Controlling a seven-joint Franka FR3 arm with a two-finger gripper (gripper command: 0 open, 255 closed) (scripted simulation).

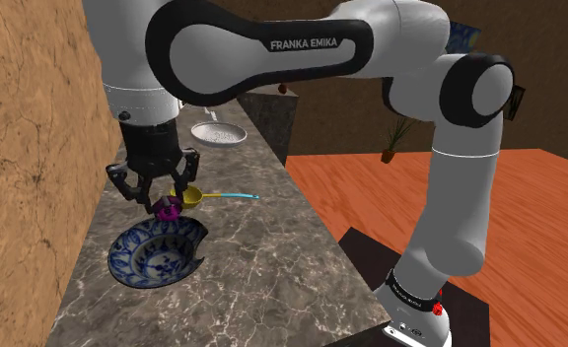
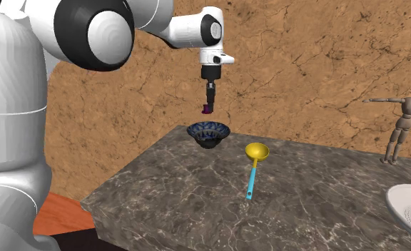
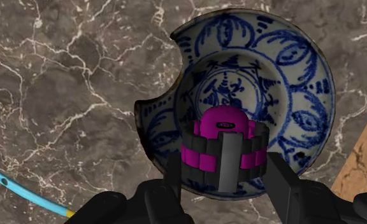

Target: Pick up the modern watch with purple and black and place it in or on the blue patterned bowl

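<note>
Black two-finger tool (image 1: pixel 160 193) clasping the purple-and-black watch (image 3: pixel 223 149) above a chipped blue-patterned bowl (image 3: pixel 290 70), by the wall-side edge of the dark marble table (image 1: pixel 272 266).

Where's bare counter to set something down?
Bare: the marble countertop beyond bowl and ladle, away from the white perforated dish; also between ladle and dish. Crowded: where the pincer holds the watch over the bowl, ladle close beside.

The watch (image 3: pixel 223 146) is magenta and black. The bowl (image 3: pixel 290 70) is white with blue leafy painting. The table (image 3: pixel 67 83) is dark grey, veined white. The spoon (image 2: pixel 256 151) is yellow, its handle blue.
</note>
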